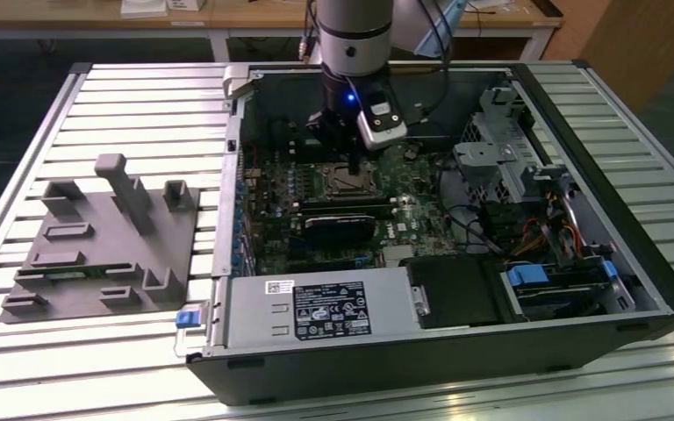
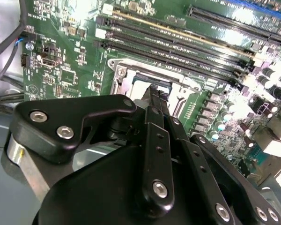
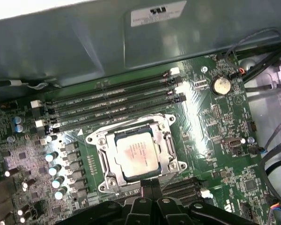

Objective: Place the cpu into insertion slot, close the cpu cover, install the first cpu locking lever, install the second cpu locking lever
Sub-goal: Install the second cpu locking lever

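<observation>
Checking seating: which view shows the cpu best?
First wrist view: the cpu lies face-up in the insertion slot, framed by the cpu cover. In the second wrist view the gripper blocks most of the socket. The exterior view has the socket small under the arm.

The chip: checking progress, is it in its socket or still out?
In. The chip lies flat inside the socket, framed by the metal cover.
</observation>
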Available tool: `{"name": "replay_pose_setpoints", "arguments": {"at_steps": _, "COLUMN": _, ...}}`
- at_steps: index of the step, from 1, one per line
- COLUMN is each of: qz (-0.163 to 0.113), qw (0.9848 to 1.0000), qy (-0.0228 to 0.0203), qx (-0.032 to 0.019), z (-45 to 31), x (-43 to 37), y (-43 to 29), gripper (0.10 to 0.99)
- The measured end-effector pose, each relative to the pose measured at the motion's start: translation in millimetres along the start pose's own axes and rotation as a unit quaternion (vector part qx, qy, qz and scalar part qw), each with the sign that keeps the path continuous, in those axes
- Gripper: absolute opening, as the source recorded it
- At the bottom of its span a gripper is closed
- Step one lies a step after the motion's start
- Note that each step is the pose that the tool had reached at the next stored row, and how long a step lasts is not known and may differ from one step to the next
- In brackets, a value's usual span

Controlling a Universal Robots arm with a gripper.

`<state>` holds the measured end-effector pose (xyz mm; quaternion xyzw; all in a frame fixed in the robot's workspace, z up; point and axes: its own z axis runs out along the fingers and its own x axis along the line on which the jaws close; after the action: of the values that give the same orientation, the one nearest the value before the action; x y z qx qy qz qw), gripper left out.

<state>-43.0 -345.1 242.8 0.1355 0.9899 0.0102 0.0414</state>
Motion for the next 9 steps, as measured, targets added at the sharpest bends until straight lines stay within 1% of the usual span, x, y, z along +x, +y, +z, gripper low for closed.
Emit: {"name": "replay_pose_setpoints", "arguments": {"at_steps": 9, "qz": 0.0, "qw": 1.0, "qy": 0.0, "qx": 0.0, "z": -0.1, "x": -4.0, "y": -11.7, "gripper": 0.106}}
